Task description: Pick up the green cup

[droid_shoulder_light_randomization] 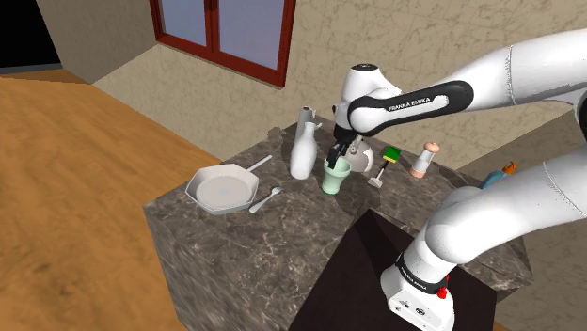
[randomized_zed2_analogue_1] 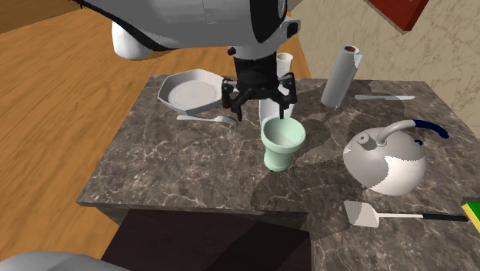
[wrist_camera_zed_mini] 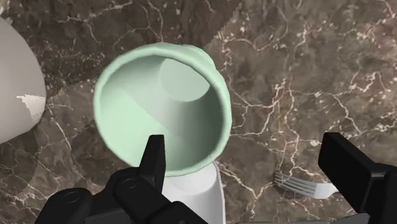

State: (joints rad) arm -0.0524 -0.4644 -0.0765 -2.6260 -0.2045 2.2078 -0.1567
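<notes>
Surface (droid_shoulder_light_randomization: pixel 245 254): dark marbled stone block; it carries all the things below.
Arm (droid_shoulder_light_randomization: pixel 527 85): white, reaches from the stand over the middle of the surface, wrist pointing down.
Kettle (randomized_zed2_analogue_1: pixel 385 162): white, rounded, near the cup on the second exterior view's right, apart from it.
Dish (droid_shoulder_light_randomization: pixel 224 188): white, angular rim, on the shoulder view's left of the cup, well apart.
Green cup (droid_shoulder_light_randomization: pixel 335 176): pale green, upright and empty, mid-surface, directly under the tool. Mouth wide, body tapering to a narrower base (wrist_camera_zed_mini: pixel 162 108).
Cup, handling (judged): small with a thin wall, so probably light. Looks stiff. Smooth finish, so it may slip. The taper would tend to push a side pinch upward.
Cup, hold point (judged): the rim wall, one finger inside and one outside, set low enough to get past the lip.
Tool (wrist_camera_zed_mini: pixel 248 156): black fingers spread wide, holding nothing. In the wrist view one finger lies over the cup's mouth at the rim, the other stands outside, the near wall between them. Contact cannot be told.
Fork (wrist_camera_zed_mini: pixel 305 184): pale, flat on the surface beside the outer finger.
</notes>
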